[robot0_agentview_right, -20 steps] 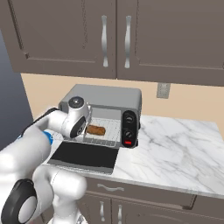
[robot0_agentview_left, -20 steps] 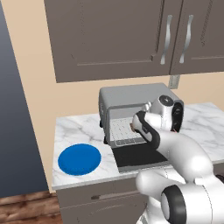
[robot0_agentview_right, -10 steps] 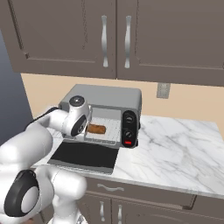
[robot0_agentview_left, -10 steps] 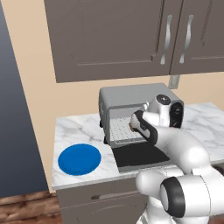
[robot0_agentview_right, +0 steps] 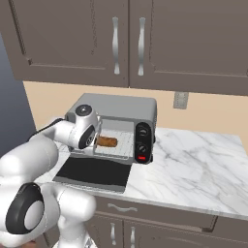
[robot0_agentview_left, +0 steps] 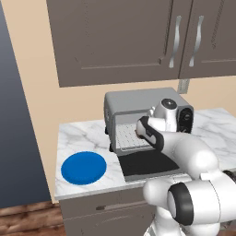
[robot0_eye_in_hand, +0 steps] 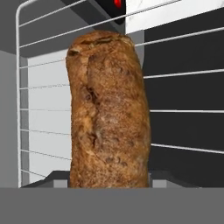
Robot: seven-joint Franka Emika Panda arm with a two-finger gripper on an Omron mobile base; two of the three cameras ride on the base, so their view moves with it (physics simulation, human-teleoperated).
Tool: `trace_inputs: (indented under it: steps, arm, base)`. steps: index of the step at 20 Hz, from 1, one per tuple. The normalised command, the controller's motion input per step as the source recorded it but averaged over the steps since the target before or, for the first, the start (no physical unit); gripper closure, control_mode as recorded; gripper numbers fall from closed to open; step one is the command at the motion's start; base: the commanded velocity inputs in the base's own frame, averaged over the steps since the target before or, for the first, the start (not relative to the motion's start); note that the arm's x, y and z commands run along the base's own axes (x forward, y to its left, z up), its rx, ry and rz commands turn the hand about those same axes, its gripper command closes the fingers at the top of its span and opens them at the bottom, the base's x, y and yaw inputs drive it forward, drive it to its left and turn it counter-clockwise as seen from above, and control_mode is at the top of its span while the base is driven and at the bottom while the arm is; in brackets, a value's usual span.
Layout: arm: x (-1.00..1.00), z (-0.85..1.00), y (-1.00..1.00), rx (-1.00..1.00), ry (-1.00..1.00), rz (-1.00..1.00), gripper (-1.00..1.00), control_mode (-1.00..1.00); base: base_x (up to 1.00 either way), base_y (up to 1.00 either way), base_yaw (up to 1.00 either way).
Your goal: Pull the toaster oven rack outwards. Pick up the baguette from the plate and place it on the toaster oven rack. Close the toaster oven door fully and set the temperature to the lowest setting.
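Over the last second the arm has moved slightly further into the toaster oven, while the baguette stays where it was on the toaster oven rack. The bread-carrying step therefore looks finished or nearly so, and the plate sits bare on the counter, at about 8 o'clock from the oven in the left base view.

The gripper hangs at the cavity opening, above the toaster oven door, which lies fully dropped open and flat. In the hand view the baguette stands straight ahead, stretching from 6 o'clock up toward 12, very close to the camera, with the rack's wires running behind it. The fingertips are hidden behind the loaf's lower end, so it cannot be told whether the jaws are spread or pinching the bread; the loaf's rest on the wires suggests release, but that is a judgement.

What remains is likely backing the hand clear, lifting the door shut and turning the temperature knob down.
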Motion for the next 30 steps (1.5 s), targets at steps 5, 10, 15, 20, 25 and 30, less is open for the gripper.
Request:
trace_inputs:
  steps: [5, 10, 15, 20, 25, 30]
  arm:
    - [0.00, 0.00, 0.00, -0.01, 0.00, 0.00, -1.00, -1.00]
    - [-0.01, 0.00, 0.00, 0.00, -0.03, 0.00, -1.00, -1.00]
    - [-0.13, 0.10, 0.00, 0.00, -0.09, 0.00, -1.00, -1.00]
    - [-0.46, 0.57, -0.02, 0.01, -0.10, 0.00, -1.00, -1.00]
    - [-0.59, 0.77, -0.02, 0.01, -0.04, -0.01, -1.00, -1.00]
    - [-0.58, 0.53, -0.04, 0.00, 0.00, 0.00, -1.00, -1.00]
  base:
    - [0.00, 0.00, 0.00]
    - [0.00, 0.00, 0.00]
    - [0.00, 0.00, 0.00]
    - [0.00, 0.00, 0.00]
    - [0.00, 0.00, 0.00]
    - [0.00, 0.00, 0.00]
